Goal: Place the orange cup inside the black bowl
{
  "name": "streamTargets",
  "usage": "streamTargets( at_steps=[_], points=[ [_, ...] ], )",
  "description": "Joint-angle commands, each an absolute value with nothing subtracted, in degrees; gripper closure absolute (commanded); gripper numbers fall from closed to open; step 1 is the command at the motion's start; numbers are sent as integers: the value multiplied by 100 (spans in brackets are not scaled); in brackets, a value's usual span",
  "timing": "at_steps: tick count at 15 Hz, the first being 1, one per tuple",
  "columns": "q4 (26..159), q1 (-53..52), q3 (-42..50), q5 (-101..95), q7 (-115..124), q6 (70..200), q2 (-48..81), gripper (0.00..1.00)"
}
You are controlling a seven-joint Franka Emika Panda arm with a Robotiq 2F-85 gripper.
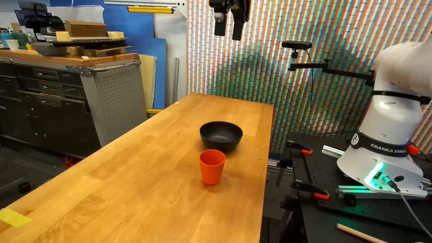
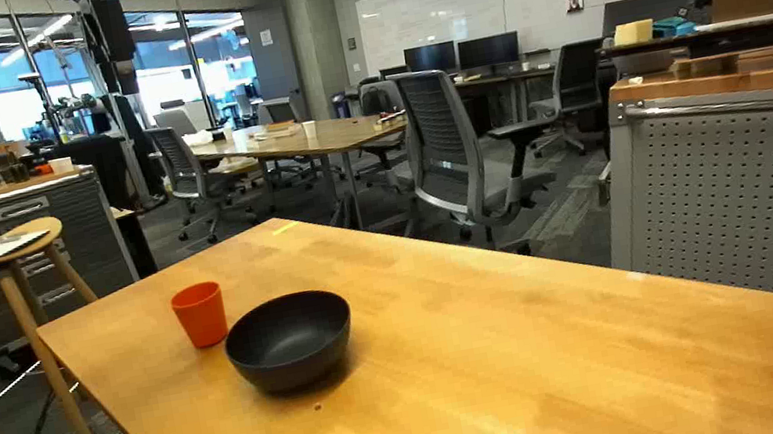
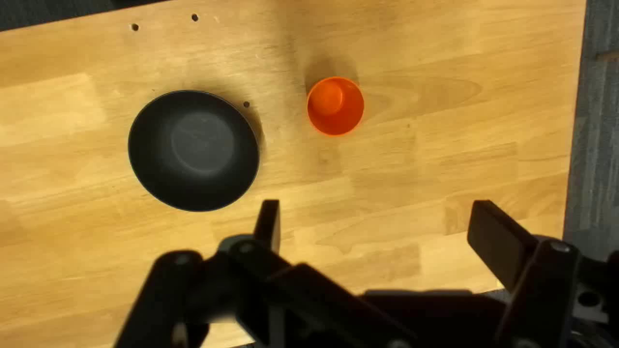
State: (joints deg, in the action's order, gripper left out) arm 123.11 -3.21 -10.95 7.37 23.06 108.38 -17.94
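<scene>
The orange cup (image 1: 212,169) stands upright on the wooden table, close beside the black bowl (image 1: 221,136). Both also show in an exterior view, the cup (image 2: 201,317) behind and beside the bowl (image 2: 290,349). In the wrist view, the cup (image 3: 335,106) is right of the bowl (image 3: 194,150), with bare wood between them. I see into both, and both are empty. My gripper (image 1: 228,32) hangs high above the table. In the wrist view, the gripper's fingers (image 3: 375,212) are wide apart with nothing between them. The fingers touch neither cup nor bowl.
The wooden table (image 1: 152,175) has a strip of yellow tape (image 1: 15,217) near one corner. A tool cabinet (image 1: 114,87) stands beyond its long edge. The robot base (image 1: 381,155) is on a separate black stand. A stool (image 2: 33,239) and chairs (image 2: 445,143) stand around.
</scene>
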Motion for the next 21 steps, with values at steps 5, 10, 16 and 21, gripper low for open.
streamTargets(
  at_steps=[5,10,16,21],
  points=[
    [12458,-284,-999,727,2452,11094,-1495,0],
    [12823,-214,-824,810,2660,11939,-488,0],
    [12687,-341,-628,1124,2701,12589,1013,0],
    [12720,-408,-652,1755,2615,12375,1340,0]
  ],
)
